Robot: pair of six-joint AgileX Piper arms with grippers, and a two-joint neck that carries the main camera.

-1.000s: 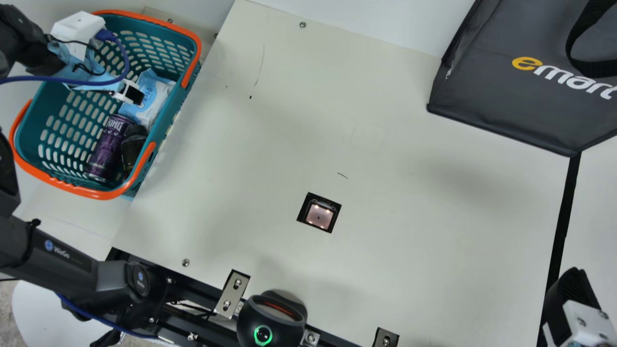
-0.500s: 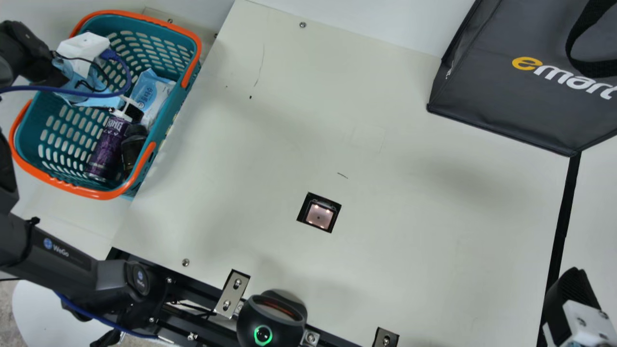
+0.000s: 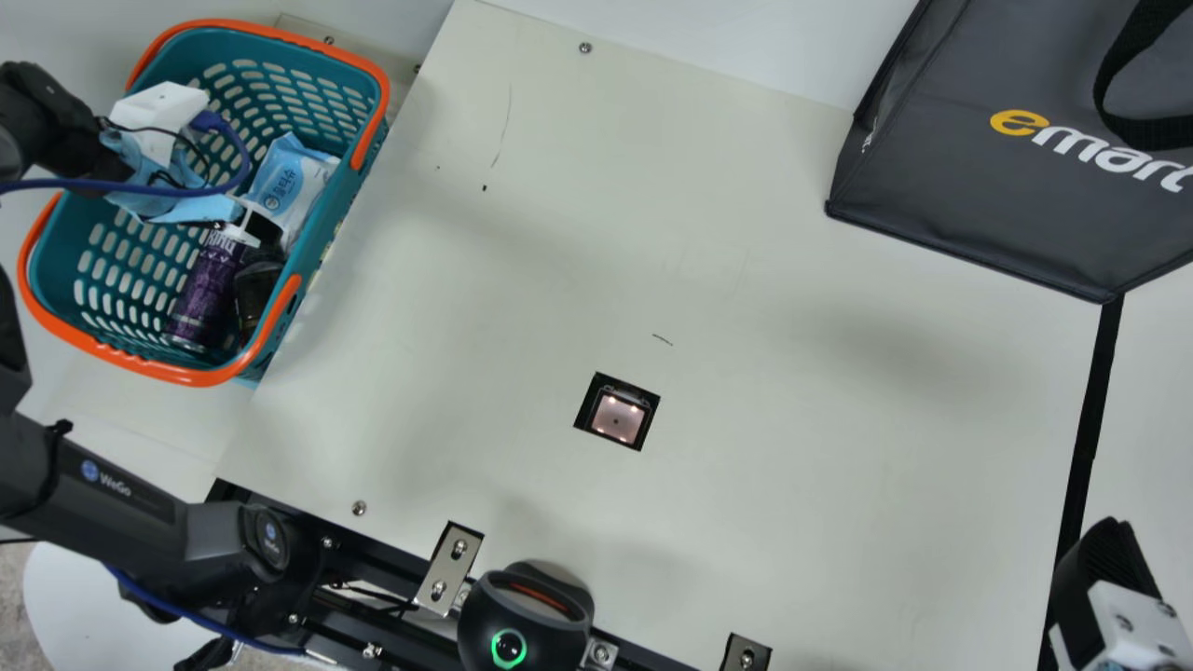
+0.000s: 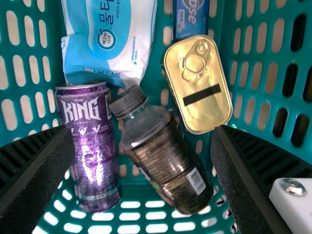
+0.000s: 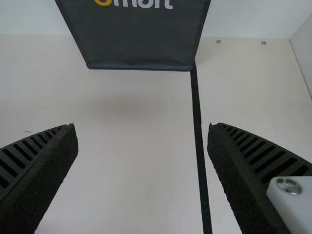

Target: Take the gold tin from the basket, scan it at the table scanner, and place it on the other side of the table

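In the main view my left gripper (image 3: 256,226) hangs over the basket (image 3: 326,58), above the items inside. The left wrist view has my left gripper (image 4: 142,131) open with nothing held. The gold tin (image 4: 207,109), with a ring pull and a black strip, lies inside the basket (image 4: 263,29), beside a dark bottle and close to one finger. The table scanner (image 3: 617,417) is a lit square set into the table. My right gripper (image 3: 1109,568) is at the main view's lower right corner; in the right wrist view my right gripper (image 5: 141,130) is open and empty.
Around the tin lie the dark bottle (image 4: 163,161), a purple can (image 4: 92,146), a wipes pack (image 4: 109,39) and a blue packet (image 4: 190,17). A dark bag (image 3: 969,186) stands at the table's far right. A round black device (image 3: 527,620) sits at the near edge.
My left gripper has moved within the basket area, towards the purple can and dark bottle, down the main view. The right arm has kept still.
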